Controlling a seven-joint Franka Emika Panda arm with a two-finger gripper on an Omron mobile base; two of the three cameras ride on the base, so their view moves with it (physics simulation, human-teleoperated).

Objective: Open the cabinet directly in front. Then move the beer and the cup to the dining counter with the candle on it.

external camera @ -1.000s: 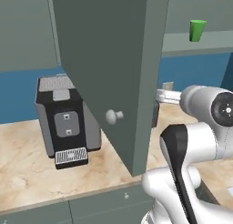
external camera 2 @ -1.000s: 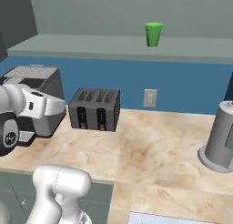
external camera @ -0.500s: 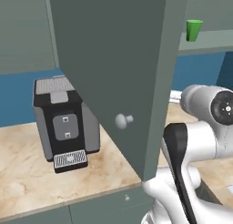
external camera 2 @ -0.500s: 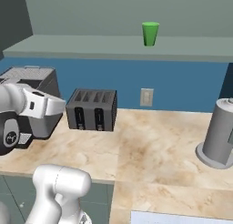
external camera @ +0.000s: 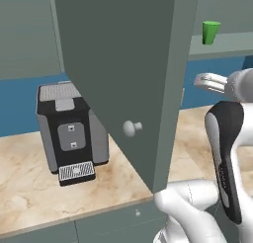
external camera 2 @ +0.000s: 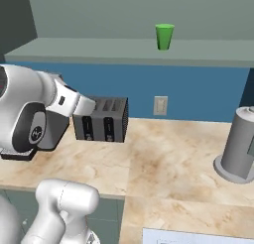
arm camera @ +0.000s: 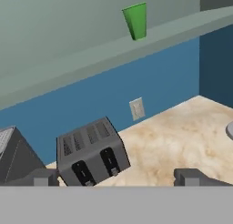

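Overhead, the cabinet (external camera: 123, 79) door hangs swung open, its round knob (external camera: 131, 128) facing the camera, while the cup (external camera 2: 164, 36) stands upright on the cabinet's bottom shelf above the toaster (external camera 2: 103, 120). Released and empty, the end effector (arm camera: 116, 176) hovers over the marble desk (external camera 2: 163, 163).

Left base view: the open cabinet door (external camera: 123, 74) is cut off by the top edge and hides the shelf (external camera: 217, 45) interior at 9 o'clock of the cup (external camera: 210, 32). The arm hides the bench (external camera: 29, 187) at 3 o'clock. Right base view: the grey canister (external camera 2: 241, 151) is cut by the right edge. Hand view: the coffee machine (arm camera: 11, 157) is cut off at 9 o'clock.
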